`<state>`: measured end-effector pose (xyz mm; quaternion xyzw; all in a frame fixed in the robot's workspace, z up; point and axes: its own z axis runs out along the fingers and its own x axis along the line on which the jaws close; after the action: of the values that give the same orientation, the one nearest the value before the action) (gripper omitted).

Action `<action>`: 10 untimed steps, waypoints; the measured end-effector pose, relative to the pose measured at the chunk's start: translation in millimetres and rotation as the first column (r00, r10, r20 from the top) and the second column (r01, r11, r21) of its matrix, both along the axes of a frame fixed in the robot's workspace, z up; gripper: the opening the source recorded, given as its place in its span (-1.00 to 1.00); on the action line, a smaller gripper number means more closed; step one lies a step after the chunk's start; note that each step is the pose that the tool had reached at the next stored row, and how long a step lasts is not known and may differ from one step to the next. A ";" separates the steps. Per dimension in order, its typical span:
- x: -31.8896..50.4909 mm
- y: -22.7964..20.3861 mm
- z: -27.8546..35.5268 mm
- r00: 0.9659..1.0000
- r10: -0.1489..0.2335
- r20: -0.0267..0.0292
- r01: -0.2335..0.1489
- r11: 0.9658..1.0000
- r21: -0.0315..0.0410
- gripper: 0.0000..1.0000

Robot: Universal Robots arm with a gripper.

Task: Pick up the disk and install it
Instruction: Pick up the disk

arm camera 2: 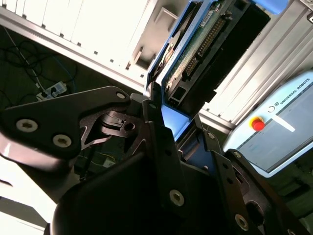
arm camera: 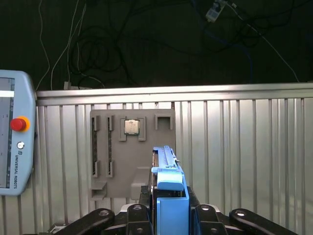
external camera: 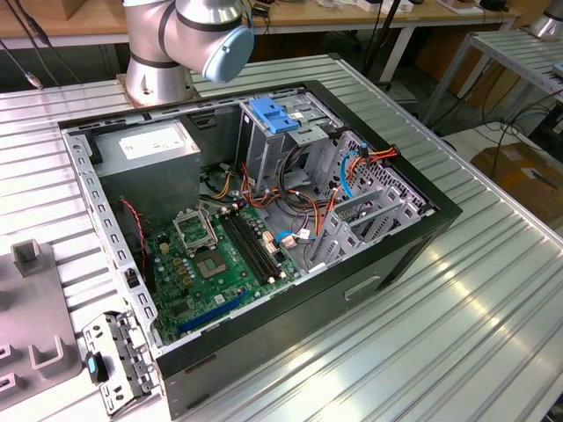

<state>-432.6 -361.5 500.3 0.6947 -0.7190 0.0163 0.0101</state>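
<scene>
- The computer case [external camera: 369,281] is lying open on the surface [external camera: 493,334], with the arm's base [external camera: 158,75] standing behind its far edge.
- Inside, the motherboard [external camera: 220,264] is lying near, the power supply [external camera: 145,154] sitting far, the drive cage [external camera: 268,145] standing beside it.
- The fixture plate [external camera: 35,325] is lying at the exterior view's left of the case.
- The disk [arm camera: 168,191] is sitting clamped in the pincer [arm camera: 169,215].

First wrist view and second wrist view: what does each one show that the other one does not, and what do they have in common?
The first wrist view adds the grey fixture plate with a small square chip seated in it. The second wrist view adds the green circuit board on one face of the disk, with a row of connector pins. Both wrist views show the disk in its blue rails clamped in the gripper, the ribbed table, and the pendant with its red button.
</scene>
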 end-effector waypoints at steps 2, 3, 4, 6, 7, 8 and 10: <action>1.2 -0.1 0.0 1.000 0.000 0.000 0.000 1.000 0.000 -0.27; 1.8 -0.1 0.0 1.000 0.000 0.000 0.000 1.000 0.000 -0.27; 2.5 -0.2 0.0 1.000 0.000 0.000 0.000 1.000 0.000 -0.27; 3.7 -0.3 0.0 1.000 0.000 0.000 0.000 1.000 0.000 -0.27; 4.4 -0.3 0.0 1.000 0.000 0.000 0.000 1.000 0.000 -0.27; 6.0 -0.4 0.0 1.000 0.000 0.000 0.000 1.000 0.000 -0.27; 7.4 -0.4 0.0 1.000 0.000 0.000 0.000 1.000 0.000 -0.27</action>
<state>-425.2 -362.0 500.3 0.6947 -0.7190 0.0163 0.0101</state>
